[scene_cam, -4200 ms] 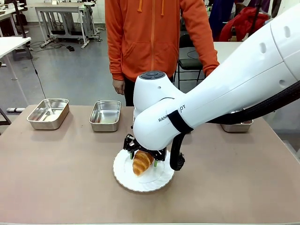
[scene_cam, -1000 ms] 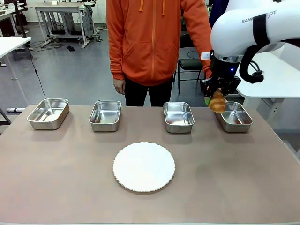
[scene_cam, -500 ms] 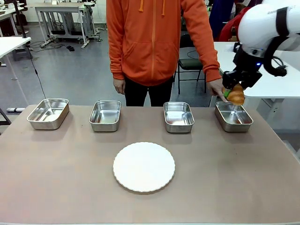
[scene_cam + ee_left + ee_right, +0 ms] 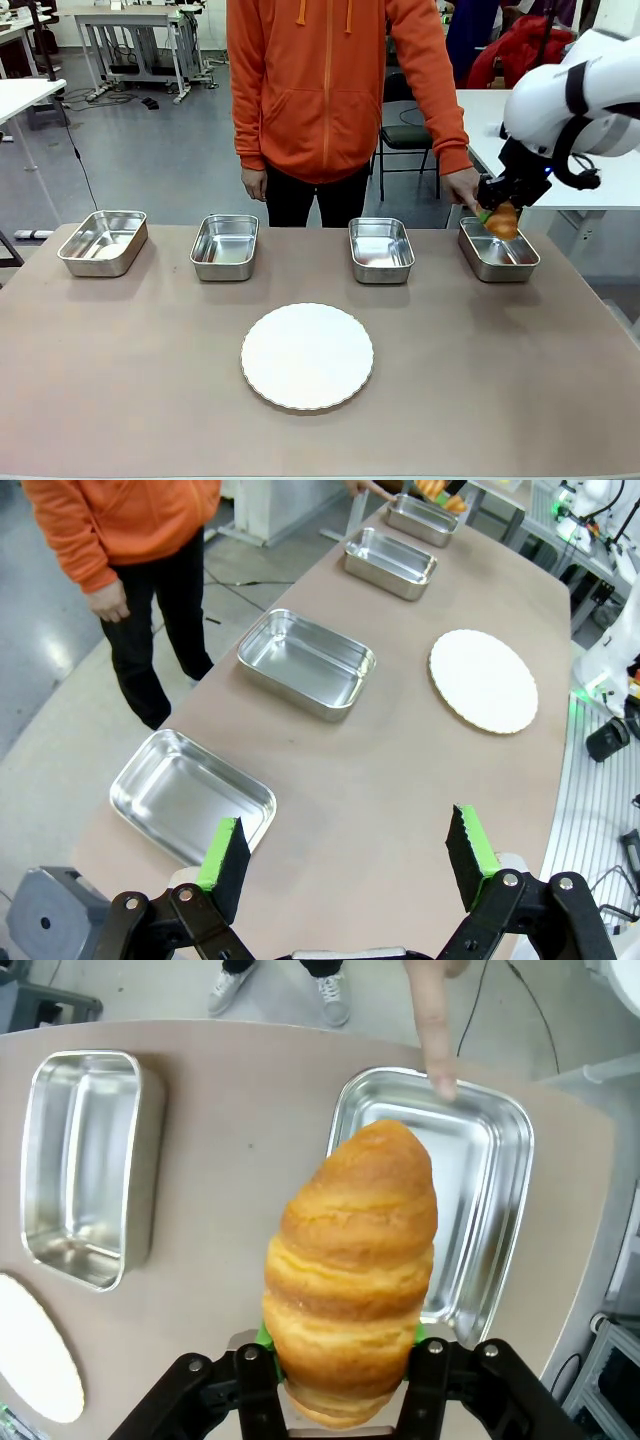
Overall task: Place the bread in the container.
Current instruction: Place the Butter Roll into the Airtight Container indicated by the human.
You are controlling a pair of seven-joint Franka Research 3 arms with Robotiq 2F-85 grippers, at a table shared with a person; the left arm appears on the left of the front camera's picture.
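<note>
Your right gripper [image 4: 340,1365] is clenched on the golden-brown, ridged croissant [image 4: 352,1275], holding it by its lower end so that its long axis runs straight out from the jaws, tip pointing away from the wrist. In the front view that croissant [image 4: 501,220] hangs in the air at the far right end of the row, over the near-left part of the shallow rectangular stainless-steel tray [image 4: 513,262] with rounded corners and a rolled rim.

The relation to watch is this one: from the right wrist camera the tray [image 4: 505,1170] lies behind and beyond the bread but off to the right, its floor showing mostly to the right of the croissant's upper half, while the lower half, nearest the jaws, seems to hang over the tray's near rim and the brown table [image 4: 230,1190]. So the bread sits left of the tray's middle across its width and a little short along its length. I judge that you should carry it slightly farther toward the tray's middle and lower before you let go, or the heavy end may land on the rim.

Mind the person's hand [image 4: 463,187]: a finger [image 4: 432,1030] points down at the tray's far rim, touching it or just above, close to the croissant's tip.

Your left gripper [image 4: 345,855] stands released, green pads wide apart, well away over the opposite end of the table near another identical steel tray [image 4: 190,798]. The right arm is plainly the nearer one.

The round white plate [image 4: 307,356] lies bare at the table's middle.
</note>
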